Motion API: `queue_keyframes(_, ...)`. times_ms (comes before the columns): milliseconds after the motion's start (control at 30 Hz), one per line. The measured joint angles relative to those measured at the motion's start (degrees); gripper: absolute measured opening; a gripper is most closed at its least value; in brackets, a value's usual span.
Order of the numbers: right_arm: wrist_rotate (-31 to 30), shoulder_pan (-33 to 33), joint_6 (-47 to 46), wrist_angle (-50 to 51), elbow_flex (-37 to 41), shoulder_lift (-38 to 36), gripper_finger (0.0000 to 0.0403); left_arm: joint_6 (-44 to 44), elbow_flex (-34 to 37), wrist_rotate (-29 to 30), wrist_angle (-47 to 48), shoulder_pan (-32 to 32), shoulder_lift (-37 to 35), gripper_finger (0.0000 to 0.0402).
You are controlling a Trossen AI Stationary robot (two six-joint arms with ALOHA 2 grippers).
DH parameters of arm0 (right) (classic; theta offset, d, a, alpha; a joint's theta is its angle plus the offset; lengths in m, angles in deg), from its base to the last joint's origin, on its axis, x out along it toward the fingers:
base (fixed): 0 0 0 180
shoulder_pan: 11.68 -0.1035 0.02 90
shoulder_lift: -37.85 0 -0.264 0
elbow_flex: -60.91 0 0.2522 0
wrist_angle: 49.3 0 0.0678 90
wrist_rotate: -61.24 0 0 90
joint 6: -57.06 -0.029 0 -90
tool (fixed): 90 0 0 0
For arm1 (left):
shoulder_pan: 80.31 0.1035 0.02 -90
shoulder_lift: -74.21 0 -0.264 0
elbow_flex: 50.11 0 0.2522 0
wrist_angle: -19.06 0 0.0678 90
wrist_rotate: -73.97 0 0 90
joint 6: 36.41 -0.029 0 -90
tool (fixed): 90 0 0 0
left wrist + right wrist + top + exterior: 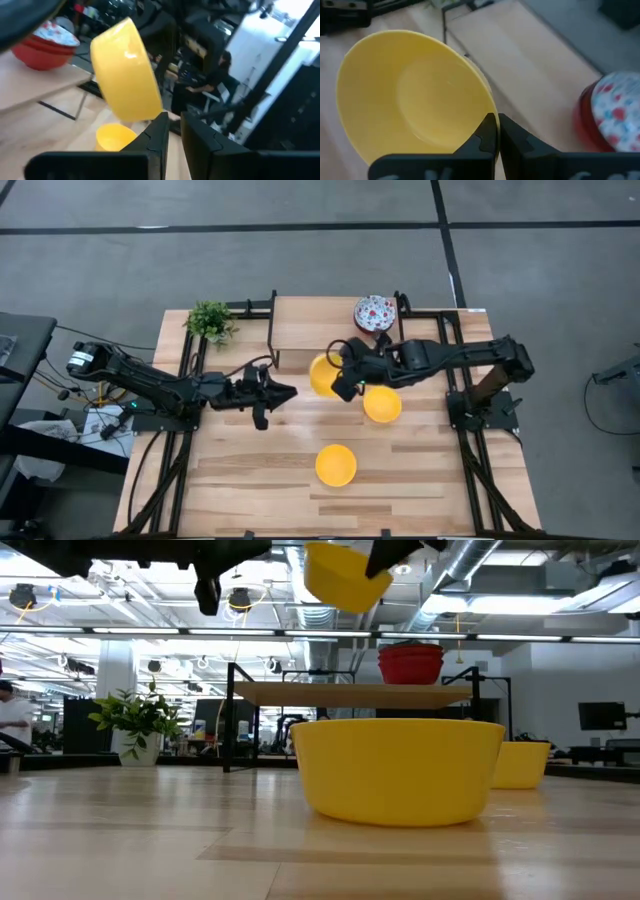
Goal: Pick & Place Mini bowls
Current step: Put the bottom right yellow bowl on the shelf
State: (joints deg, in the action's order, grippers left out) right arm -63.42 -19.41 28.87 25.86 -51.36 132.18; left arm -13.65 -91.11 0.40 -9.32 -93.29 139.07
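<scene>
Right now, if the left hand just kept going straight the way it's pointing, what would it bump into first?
Most likely the yellow bowl that the right hand holds up in the air; it hangs straight ahead of the left hand, though depth is uncertain.

Three plain yellow mini bowls (336, 465), white floral bowl with red and blue (374, 311), pale wooden table (240, 480)

Both arms are matte black, jointed, with black cables looping along them; each tool, left tool (281, 393) and right tool (345, 380), has two flat, dark, angular fingers.
</scene>
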Motion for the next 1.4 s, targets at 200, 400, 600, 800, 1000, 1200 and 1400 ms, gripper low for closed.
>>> queue_keyframes(200, -7.4, -0.2, 6.0, -6.0, -0.2, 2.5, 0.0000, -2.8, 0.0, 4.6, -5.3, 0.0, 0.0, 0.0100)
queue_keyframes(400, -13.6, -0.1, 13.0, -11.9, -0.1, 3.1, 0.0000, -7.2, 0.0, 10.2, -7.8, -0.1, 0.0, 0.0202)
queue_keyframes(600, -20.1, 0.1, 18.4, -17.7, -0.2, 3.5, 0.0000, -19.3, -3.0, 18.4, -8.0, -0.2, 0.0, 0.0281)
queue_keyframes(800, -26.3, 0.7, 23.4, -23.4, -0.2, 3.5, 0.0000, -30.7, -6.1, 27.1, -7.7, -0.1, 0.0, 0.0288)
queue_keyframes(1000, -27.1, 1.2, 30.5, -32.3, -0.2, 3.5, 0.0000, -31.7, -6.8, 28.6, -7.2, 1.3, 0.0, 0.0270)
queue_keyframes(1200, -26.8, 1.1, 33.2, -36.8, -0.1, 3.5, 0.0000, -31.7, -6.8, 28.6, -7.2, 2.4, 0.0, 0.0261)
queue_keyframes(1400, -24.5, 1.1, 33.3, -37.9, -0.1, 4.5, 0.0000, -31.6, -6.8, 28.6, -7.2, 3.7, 0.0, 0.0260)
